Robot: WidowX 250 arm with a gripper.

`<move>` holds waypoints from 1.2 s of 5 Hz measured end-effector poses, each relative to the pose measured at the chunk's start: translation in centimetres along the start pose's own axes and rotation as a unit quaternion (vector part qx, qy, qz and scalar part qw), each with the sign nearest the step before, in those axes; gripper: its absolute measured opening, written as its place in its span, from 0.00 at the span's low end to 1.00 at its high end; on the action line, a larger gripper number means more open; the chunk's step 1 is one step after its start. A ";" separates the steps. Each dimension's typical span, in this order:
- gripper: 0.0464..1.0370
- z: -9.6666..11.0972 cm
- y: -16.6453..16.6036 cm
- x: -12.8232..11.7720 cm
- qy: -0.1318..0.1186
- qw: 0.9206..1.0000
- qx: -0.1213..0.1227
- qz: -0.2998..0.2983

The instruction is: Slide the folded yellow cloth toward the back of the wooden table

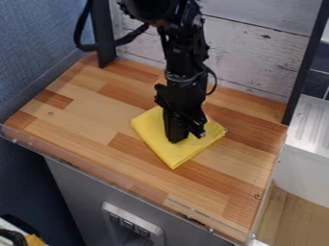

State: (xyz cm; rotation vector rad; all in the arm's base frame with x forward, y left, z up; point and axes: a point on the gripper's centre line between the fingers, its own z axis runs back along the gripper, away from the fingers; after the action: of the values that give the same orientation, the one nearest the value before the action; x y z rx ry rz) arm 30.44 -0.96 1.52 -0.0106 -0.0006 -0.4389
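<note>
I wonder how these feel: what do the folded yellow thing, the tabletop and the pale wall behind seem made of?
The folded yellow thing looks like matte cloth, by its layered edges. The tabletop looks like smooth wood or laminate, in strips of varied brown. The pale wall seems whitewashed wood, or a print of it: grain and seams show.

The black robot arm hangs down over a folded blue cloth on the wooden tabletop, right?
Not quite: the cloth is yellow, not blue, as the camera view shows. The robot arm does hang down over it, and it lies folded on the wooden tabletop.
</note>
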 end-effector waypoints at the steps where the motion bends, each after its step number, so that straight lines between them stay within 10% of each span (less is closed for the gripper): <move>1: 0.02 -0.2 0.3 0.5 0.005 1.000 0.001 0.020; 5: 0.06 0.0 4.2 4.0 0.000 0.989 0.007 0.150; 6: 0.23 1.0 4.8 4.3 0.004 0.985 0.006 0.174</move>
State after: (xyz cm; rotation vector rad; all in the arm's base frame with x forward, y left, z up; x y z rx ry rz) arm 36.41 1.61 2.46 0.0021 0.0063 -0.0890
